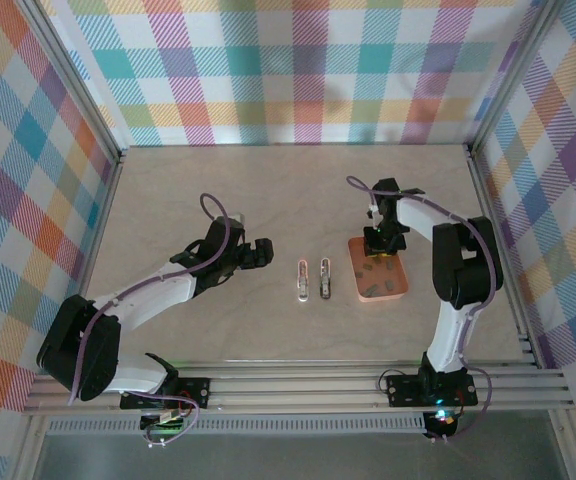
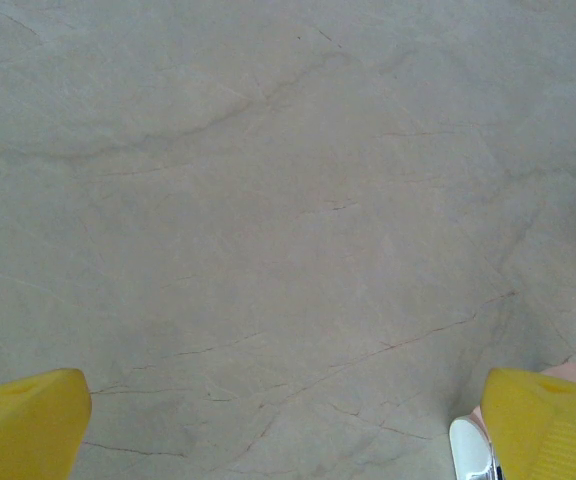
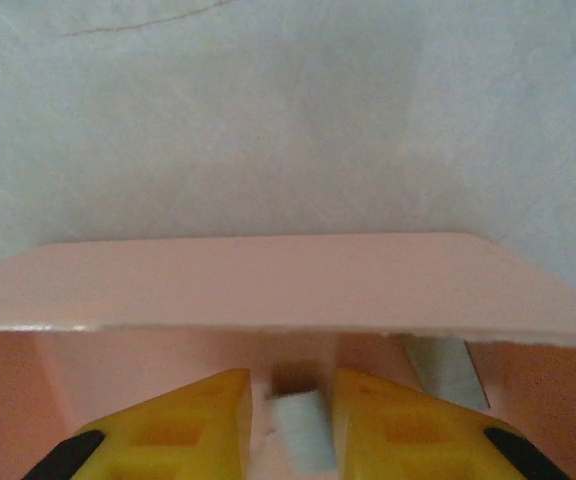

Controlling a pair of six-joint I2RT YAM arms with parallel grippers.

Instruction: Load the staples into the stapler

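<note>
The pink stapler (image 1: 302,280) lies lengthwise on the table mid-way between the arms, its pale inside facing up. Several grey staples (image 1: 376,268) lie in the salmon-orange tray (image 1: 400,272). My right gripper (image 1: 380,244) reaches down into the tray's far end. In the right wrist view its yellow fingers (image 3: 183,425) sit close on both sides of one short grey staple strip (image 3: 298,430), with another strip (image 3: 446,370) lying to the right. My left gripper (image 1: 258,250) hovers left of the stapler, its fingertips (image 2: 28,425) wide apart over bare table.
A second stapler, black and silver, lies parallel to the pink one, between it and the tray. The tray's far wall (image 3: 268,280) stands just ahead of the right fingers. A white-silver end (image 2: 468,452) shows by the left gripper's right finger. Metal rails border the table.
</note>
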